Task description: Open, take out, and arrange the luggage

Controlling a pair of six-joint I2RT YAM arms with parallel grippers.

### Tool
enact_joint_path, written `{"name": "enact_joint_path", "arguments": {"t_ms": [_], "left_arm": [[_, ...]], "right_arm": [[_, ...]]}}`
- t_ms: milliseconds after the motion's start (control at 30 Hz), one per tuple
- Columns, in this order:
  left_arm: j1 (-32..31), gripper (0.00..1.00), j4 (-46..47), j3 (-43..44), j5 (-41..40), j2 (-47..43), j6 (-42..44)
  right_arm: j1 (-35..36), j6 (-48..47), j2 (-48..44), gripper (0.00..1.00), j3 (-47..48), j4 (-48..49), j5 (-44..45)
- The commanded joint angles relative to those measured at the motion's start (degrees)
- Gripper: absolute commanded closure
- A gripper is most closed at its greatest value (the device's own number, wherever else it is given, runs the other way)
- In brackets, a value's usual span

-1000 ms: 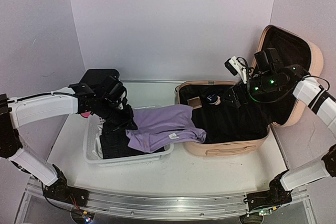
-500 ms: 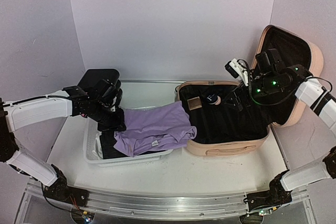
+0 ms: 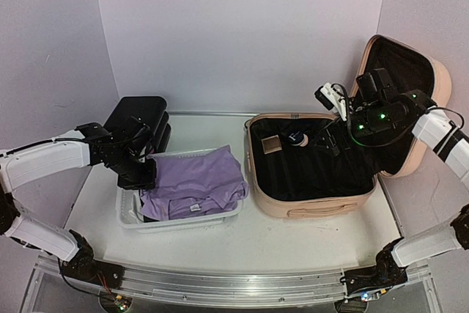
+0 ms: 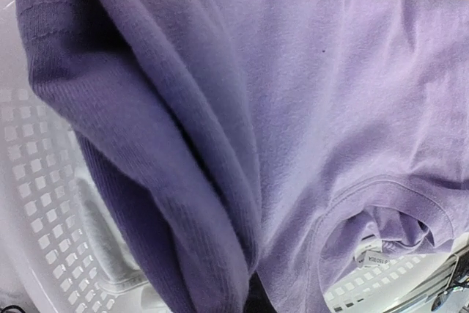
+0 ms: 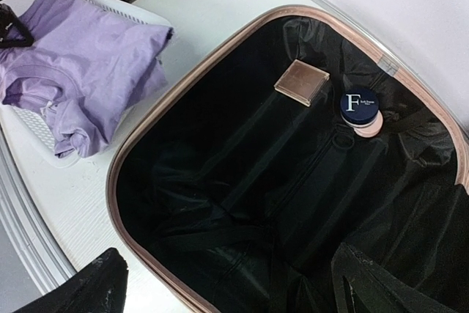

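Two cosmetics [image 5: 301,81] lie in the suitcase [image 3: 322,207]; left gripper [image 3: 144,178] pinches the lilac T-shirt [image 3: 194,185] over the basket [image 3: 183,220]; right gripper [image 3: 328,137], spread, should descend for them

The left arm [image 3: 51,159] reached in low from the left side with its forearm nearly level. Its left gripper [image 3: 144,179] angled downward, jaws pinched shut on a fold of the lavender T-shirt [image 3: 194,185]. The right arm [image 3: 440,133] rose high and bent back inward, wrist tilted down, and the right gripper [image 3: 327,137] hung with its fingers [image 5: 88,291] spread wide, holding nothing.
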Motion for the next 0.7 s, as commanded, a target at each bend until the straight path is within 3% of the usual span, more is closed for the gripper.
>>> {"name": "enact_joint_path", "arguments": {"t_ms": [0,667], "left_arm": [[1.84,1.00,-4.35,-1.28,-3.53,-3.40,1.70],[5.10,1.00,-7.21,-2.15,-9.59,-1.16,7.33]], "right_arm": [[0.39,2.14,0.92,0.02,2.62,0.66,2.03],[0.37,1.98,1.47,0.02,2.43,0.66,1.06]]}}
